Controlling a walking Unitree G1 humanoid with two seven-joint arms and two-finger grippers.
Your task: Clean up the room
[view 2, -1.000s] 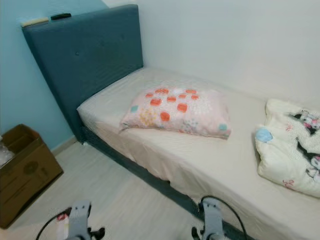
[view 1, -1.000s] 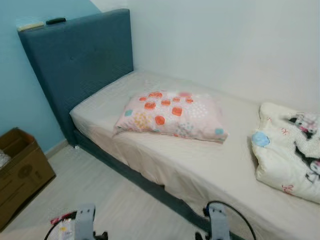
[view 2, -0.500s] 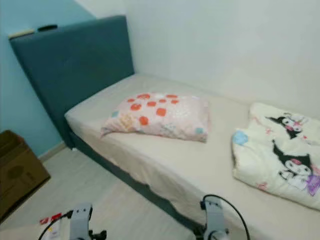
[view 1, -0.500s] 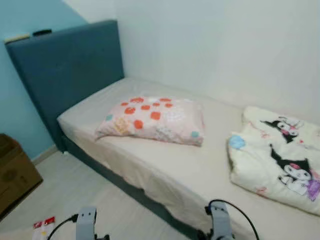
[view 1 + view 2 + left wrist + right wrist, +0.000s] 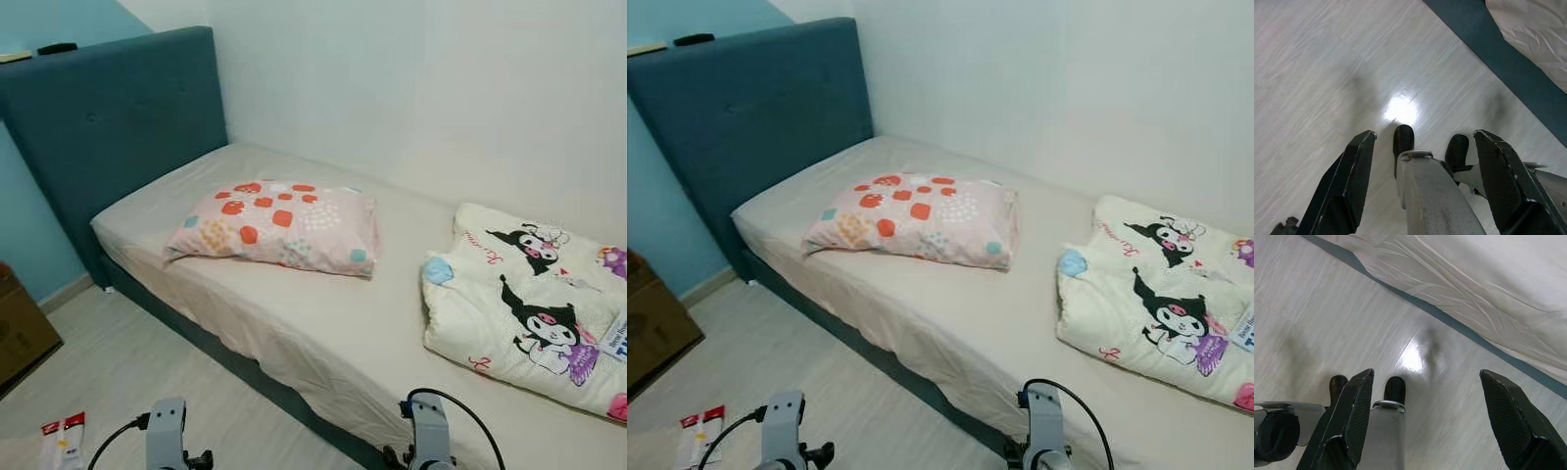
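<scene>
A pink pillow (image 5: 274,225) with orange dots lies across the bed (image 5: 323,333), which has a cream sheet. To the right a folded cream blanket (image 5: 519,304) with cartoon prints rests on the mattress. A red and white packet (image 5: 61,439) lies on the pale wood floor at the lower left. Both arms hang low in front of the bed, the left wrist (image 5: 167,436) and right wrist (image 5: 428,441) at the bottom edge. My left gripper (image 5: 1425,139) is open over bare floor. My right gripper (image 5: 1429,377) is open over the floor beside the bed's edge. Neither holds anything.
A blue padded headboard (image 5: 108,127) stands at the left with a small black object (image 5: 57,48) on top. A cardboard box (image 5: 20,333) sits at the far left on the floor. White wall runs behind the bed.
The camera has swung to the right: the bed and pillow have shifted left, the box has slid nearly out of frame, more of the blanket shows, and the floor packet shows more clearly.
</scene>
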